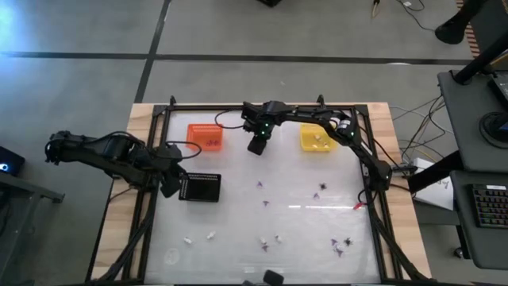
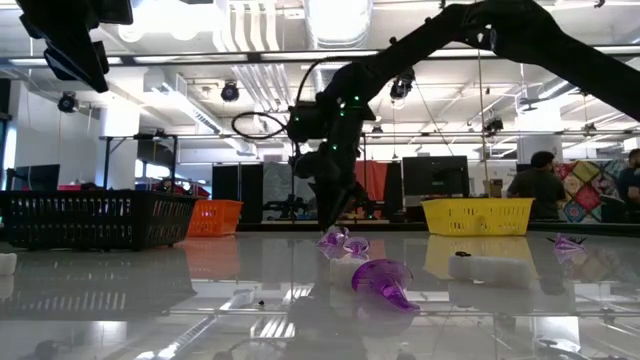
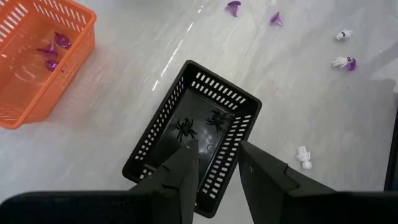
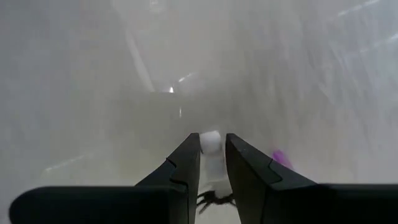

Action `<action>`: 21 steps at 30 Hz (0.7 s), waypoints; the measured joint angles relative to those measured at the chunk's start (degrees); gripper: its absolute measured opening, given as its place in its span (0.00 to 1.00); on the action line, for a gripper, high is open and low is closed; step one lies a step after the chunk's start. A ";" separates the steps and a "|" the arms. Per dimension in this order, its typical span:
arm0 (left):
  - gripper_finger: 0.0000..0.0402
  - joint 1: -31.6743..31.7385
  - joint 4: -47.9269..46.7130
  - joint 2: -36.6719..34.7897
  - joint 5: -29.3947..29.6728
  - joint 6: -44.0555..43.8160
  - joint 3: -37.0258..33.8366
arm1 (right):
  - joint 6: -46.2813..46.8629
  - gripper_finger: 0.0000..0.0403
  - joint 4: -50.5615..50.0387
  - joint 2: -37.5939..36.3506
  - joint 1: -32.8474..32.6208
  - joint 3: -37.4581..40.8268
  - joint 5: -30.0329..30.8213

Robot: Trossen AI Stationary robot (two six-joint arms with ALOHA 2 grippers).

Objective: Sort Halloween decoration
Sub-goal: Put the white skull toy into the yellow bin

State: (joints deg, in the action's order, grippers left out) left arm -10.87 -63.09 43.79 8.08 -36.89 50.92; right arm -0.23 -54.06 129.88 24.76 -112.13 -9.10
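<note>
High view looks straight down on a pale counter point(image 1: 238, 214) with an orange basket point(image 1: 205, 136) and a yellow basket point(image 1: 316, 140) toward its far edge and a black tray point(image 1: 199, 187) near its left side. The left claw point(image 3: 217, 163) hangs just over the near end of that tray, its two fingers parted with nothing between them. Two black spiders point(image 3: 200, 124) lie on the tray floor, and a few purple trinkets point(image 3: 53, 50) sit inside the orange basket.

The right claw point(image 4: 212, 163) hovers over the counter between the two baskets, fingers pointing down. A whitish trinket point(image 4: 211, 149) sits in the narrow gap between those fingers, and a dark spider point(image 4: 214, 199) shows just below it; whether the fingers actually press on either cannot be told.

More purple pieces point(image 1: 263, 193) and whitish pieces point(image 1: 200, 237) lie scattered across the middle and near side of the counter.
</note>
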 joint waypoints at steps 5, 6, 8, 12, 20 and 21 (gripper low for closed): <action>0.24 0.00 0.00 0.00 0.41 -0.82 0.00 | 1.44 0.17 0.40 -0.02 0.32 2.44 -0.15; 0.24 0.00 0.00 0.00 0.42 -0.93 0.00 | 1.58 0.17 0.67 -0.18 0.32 3.05 -0.16; 0.24 0.00 0.00 0.00 0.44 -0.95 0.00 | 1.61 0.17 1.09 -0.30 0.34 4.04 -0.29; 0.24 0.00 0.00 0.00 0.46 -0.96 0.00 | 2.53 0.16 1.44 -0.37 0.34 4.95 -0.31; 0.24 -0.01 0.00 0.00 0.52 -0.96 0.00 | 3.26 0.04 -0.59 -0.01 0.30 1.89 -0.13; 0.24 0.00 0.00 0.00 0.51 -0.96 0.00 | 3.24 0.04 -1.07 0.08 0.30 1.22 -0.11</action>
State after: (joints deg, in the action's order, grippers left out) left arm -10.87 -63.09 43.79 8.58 -37.85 50.92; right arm 3.01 -55.13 129.96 25.06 -110.90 -9.21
